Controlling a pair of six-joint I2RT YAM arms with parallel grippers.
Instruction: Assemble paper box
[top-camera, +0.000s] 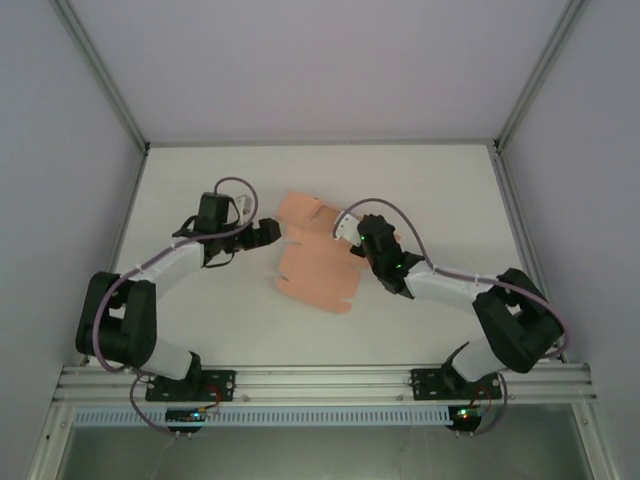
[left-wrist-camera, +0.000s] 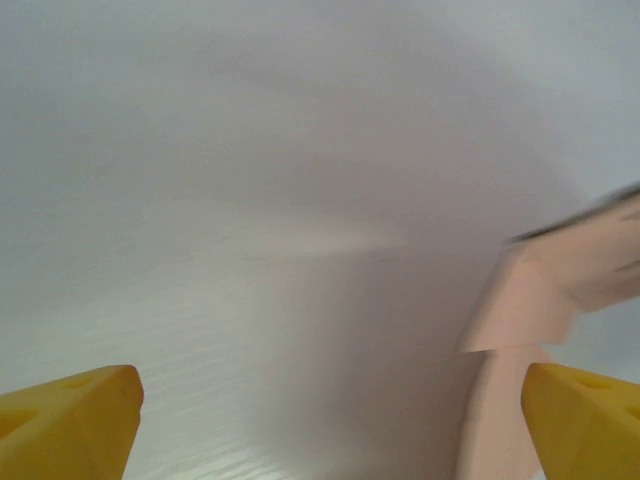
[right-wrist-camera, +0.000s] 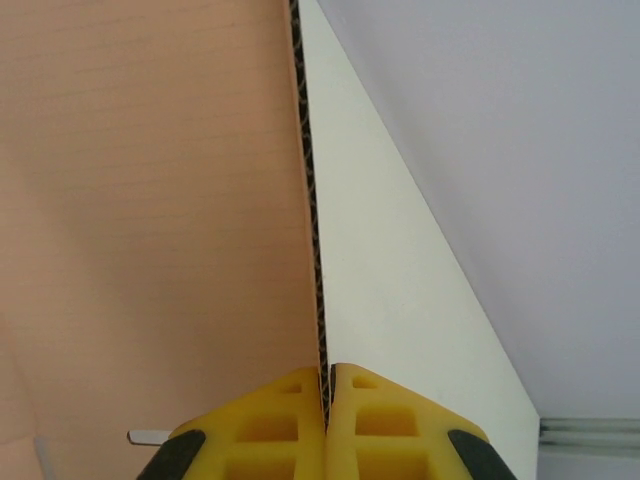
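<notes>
Slippage is your risk: your right gripper (right-wrist-camera: 327, 372) pinches only the thin fluted edge of the salmon-pink corrugated-card paper box (top-camera: 312, 268), a die-cut sheet with a white back lying mid-way across the white table (top-camera: 200, 200), so a pull could tear it free. Your left gripper (top-camera: 272, 232) gapes wide just beside its left edge, holding nothing

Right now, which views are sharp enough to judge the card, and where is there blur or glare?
Top external: evenly lit and sharp, the paper box without glare. Left wrist: the box's edge is smeared with blur at right. Right wrist: crisp, the card's fluted edge clear in the shut right gripper.
</notes>
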